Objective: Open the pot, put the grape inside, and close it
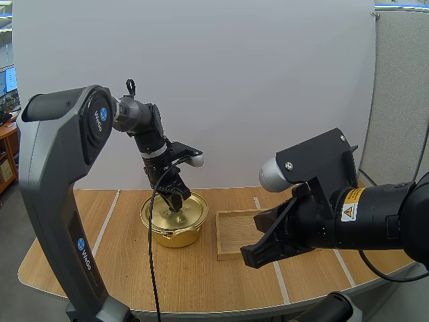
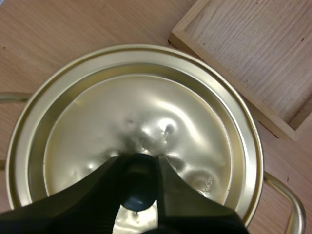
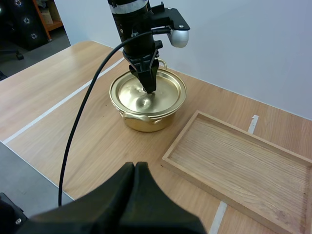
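The knob (image 2: 138, 195) of the lid (image 2: 136, 117) is between the fingers (image 2: 183, 197) of the left gripper (image 2: 139, 163), its dark rounded top showing. The lid hides the inside of the pot (image 1: 174, 236). Beyond the gripper the wooden tray (image 2: 239, 53) runs off the picture's edge; in the high view the right arm (image 1: 348, 215) covers its near corner.

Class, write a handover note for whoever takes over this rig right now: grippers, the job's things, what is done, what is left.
Left gripper: jaws pinch the knob of the lid, which sits on the pot.
Right gripper: shut, empty, over the table near the wooden tray.
Done: knob grasped.
Left: let go of the knob.
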Robot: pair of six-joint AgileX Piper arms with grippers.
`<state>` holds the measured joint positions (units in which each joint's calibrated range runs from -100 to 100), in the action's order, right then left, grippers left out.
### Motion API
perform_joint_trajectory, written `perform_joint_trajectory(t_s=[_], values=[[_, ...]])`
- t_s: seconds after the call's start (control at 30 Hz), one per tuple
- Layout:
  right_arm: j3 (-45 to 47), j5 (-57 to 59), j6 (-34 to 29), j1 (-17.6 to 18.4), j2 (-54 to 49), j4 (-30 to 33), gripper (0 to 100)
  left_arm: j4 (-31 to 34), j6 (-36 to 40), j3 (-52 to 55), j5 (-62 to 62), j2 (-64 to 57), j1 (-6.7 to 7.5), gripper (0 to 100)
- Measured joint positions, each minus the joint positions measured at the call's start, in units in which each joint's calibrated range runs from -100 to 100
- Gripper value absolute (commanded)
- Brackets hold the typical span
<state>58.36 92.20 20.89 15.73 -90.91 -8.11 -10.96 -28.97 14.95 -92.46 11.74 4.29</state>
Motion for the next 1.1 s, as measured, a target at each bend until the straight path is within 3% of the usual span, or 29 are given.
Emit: perform_joint_trajectory(t_s=[0.13,0.2,0.53,1.1], values=[[0.0,0.0,0.0,0.0,0.0,0.0,0,0.0,0.0,-0.3,-1.8,0.2,0.0,84],[0.0,0.0,0.0,0.0,0.0,0.0,0,0.0,-0.1,-0.9,-3.9,0.4,0.0,96],[0.0,0.5,0.0,0.0,0.0,0.0,0,0.1,0.1,-6.8,-7.1,-0.5,0.0,96],[0.0,1.0,0.0,0.0,0.0,0.0,0,2.6,2.0,-10.6,-7.5,-24.0,0.0,96]])
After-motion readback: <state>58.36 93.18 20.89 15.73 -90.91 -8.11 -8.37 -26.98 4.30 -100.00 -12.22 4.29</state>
